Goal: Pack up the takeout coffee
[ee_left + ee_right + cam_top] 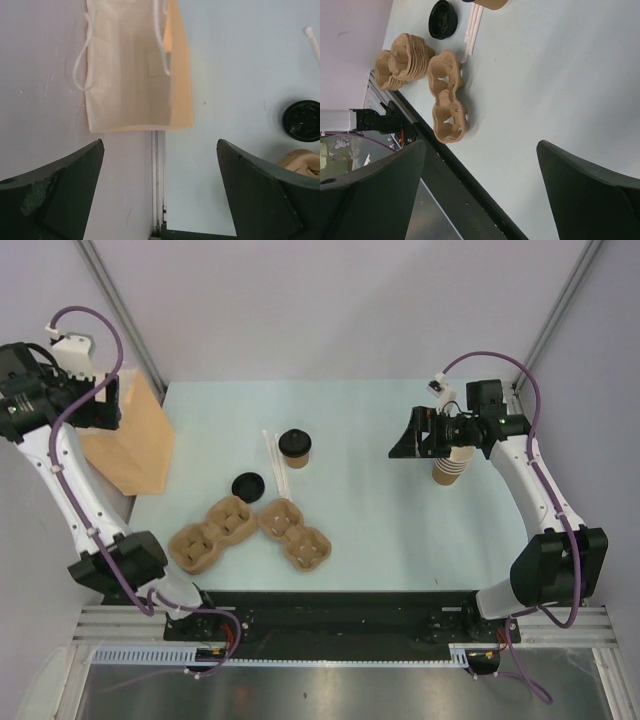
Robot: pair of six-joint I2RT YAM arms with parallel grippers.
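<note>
The takeout coffee (295,447), a small tan cup with a dark round top, stands at the middle back of the table; only its tan bottom edge (492,4) shows in the right wrist view. The brown paper bag (135,435) sits at the table's left edge, its white handles showing in the left wrist view (135,65). My left gripper (108,402) is open and empty, raised beside the bag (160,145). My right gripper (402,445) is open and empty, raised over the table's right side, far from the coffee (480,145).
A loose black lid (248,486) lies near the coffee. White straws (272,462) lie between them. Pulp carrier trays lie at the front left (210,535) and front middle (295,533). A stack of lidless cups (452,465) stands under my right wrist.
</note>
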